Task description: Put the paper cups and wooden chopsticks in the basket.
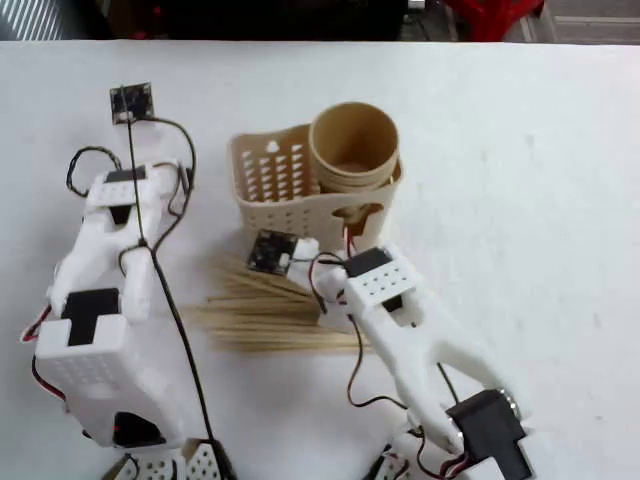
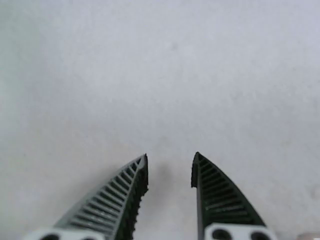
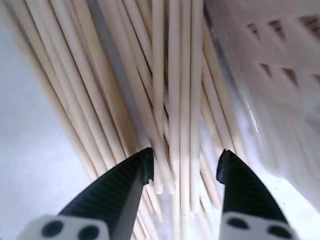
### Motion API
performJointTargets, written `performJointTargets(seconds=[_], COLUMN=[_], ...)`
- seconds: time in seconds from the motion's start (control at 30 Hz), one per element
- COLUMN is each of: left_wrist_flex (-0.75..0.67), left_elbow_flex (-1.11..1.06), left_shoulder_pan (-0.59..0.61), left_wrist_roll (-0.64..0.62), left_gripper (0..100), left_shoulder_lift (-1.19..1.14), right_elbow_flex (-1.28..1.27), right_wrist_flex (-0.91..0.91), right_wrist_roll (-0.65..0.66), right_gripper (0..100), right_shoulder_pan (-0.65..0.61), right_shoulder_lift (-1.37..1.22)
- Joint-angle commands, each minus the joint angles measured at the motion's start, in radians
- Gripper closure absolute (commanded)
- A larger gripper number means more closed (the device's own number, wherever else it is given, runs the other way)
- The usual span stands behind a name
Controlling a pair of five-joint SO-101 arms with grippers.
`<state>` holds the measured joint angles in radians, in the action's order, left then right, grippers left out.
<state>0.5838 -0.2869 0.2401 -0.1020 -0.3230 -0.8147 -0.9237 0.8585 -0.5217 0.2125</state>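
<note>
Chopsticks [image 3: 170,90] lie beneath the right tool [image 3: 185,167], spread, beside the basket [image 3: 280,75]. Left tool [image 2: 170,170], also spread, faces the worktop [image 2: 160,75].

Overhead camera looks down on the table [image 1: 520,150]; left wrist camera stares close at its surface; right wrist camera hangs tight over chopsticks [image 3: 170,75] beside the basket [image 3: 280,75], both seen overhead too

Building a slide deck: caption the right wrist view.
Open right hand poised over loose wooden chopsticks, beside the basket wall.
</note>
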Motion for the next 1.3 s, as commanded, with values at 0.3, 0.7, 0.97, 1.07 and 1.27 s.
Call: performJointTargets(seconds=[0.3,0.7,0.97,1.07,1.27], left_wrist_flex=[0.003,0.005,0.005,0.005,0.005], left_elbow_flex=[0.052,0.044,0.044,0.044,0.044], left_shoulder_pan=[-0.024,-0.019,-0.019,-0.021,-0.021], left_wrist_roll=[0.012,0.012,0.012,0.012,0.012], left_gripper=[84,84,84,84,84], left_shoulder_lift=[0.008,0.01,0.01,0.01,0.01], right_elbow_flex=[0.038,0.178,0.187,0.187,0.183], right_wrist_flex=[-0.059,0.03,0.03,0.024,-0.022], right_wrist_roll=[0.017,-0.028,-0.034,-0.032,-0.032], right_gripper=[79.4,79.7,92.3,92.7,97.0], right_shoulder_pan=[-0.182,-0.2,-0.145,-0.147,-0.133], right_shoulder_lift=[0.143,-0.183,-0.193,-0.193,-0.087])
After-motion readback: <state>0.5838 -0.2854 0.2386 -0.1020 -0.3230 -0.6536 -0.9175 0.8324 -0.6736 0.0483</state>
